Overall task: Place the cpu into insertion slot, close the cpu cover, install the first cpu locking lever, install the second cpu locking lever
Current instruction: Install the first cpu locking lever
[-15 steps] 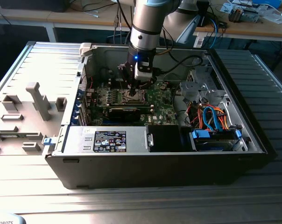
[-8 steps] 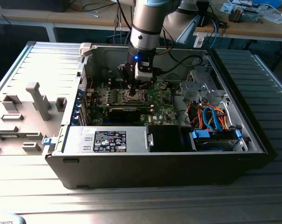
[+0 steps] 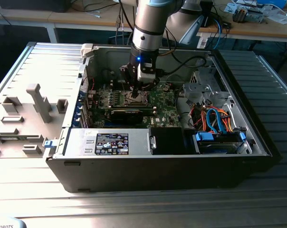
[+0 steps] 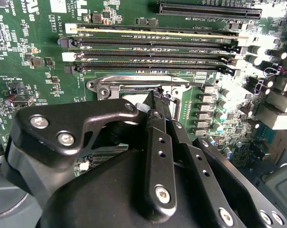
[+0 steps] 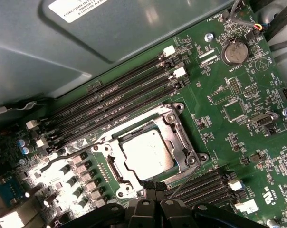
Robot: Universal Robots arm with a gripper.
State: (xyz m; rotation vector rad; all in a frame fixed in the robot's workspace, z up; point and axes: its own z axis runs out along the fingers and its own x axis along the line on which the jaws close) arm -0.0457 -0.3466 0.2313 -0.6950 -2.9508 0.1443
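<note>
Arm: you see the arm reaching down from above into the open computer case (image 3: pixel 257 142) in the exterior view, with the gripper (image 3: pixel 135 91) low over the green motherboard (image 3: pixel 165 111).
Gripper state: the fingertips (image 4: pixel 155 110) meet in a narrow point with no gap showing between them — drawn together, holding nothing you can make out.
Gripper position: in the first wrist view the gripper (image 5: pixel 152 186) sits at the edge of the socket frame, beside a thin wire lever (image 5: pixel 184 176) running along that side; whether it touches the lever cannot be told.
Cpu: the cpu (image 5: pixel 147 154) lies flat in the insertion slot (image 5: pixel 111 167), its silver face exposed.
Cpu cover: the cpu cover (image 5: pixel 179 140) lies down around the chip, its cut-out centre framing the silver face.
Second wrist view: the gripper body hides most of the socket — you see the cover's far edge (image 4: pixel 134 81) and a sliver of the pale chip face behind the fingers.
Surroundings: long black memory slots (image 5: pixel 119 97) run parallel just beside the socket; a round coin battery (image 5: pixel 234 51) sits well apart on the board.
Case interior: orange and blue cables (image 3: pixel 215 118) lie toward the exterior view's right, near the grey drive cage (image 3: pixel 203 88).
</note>
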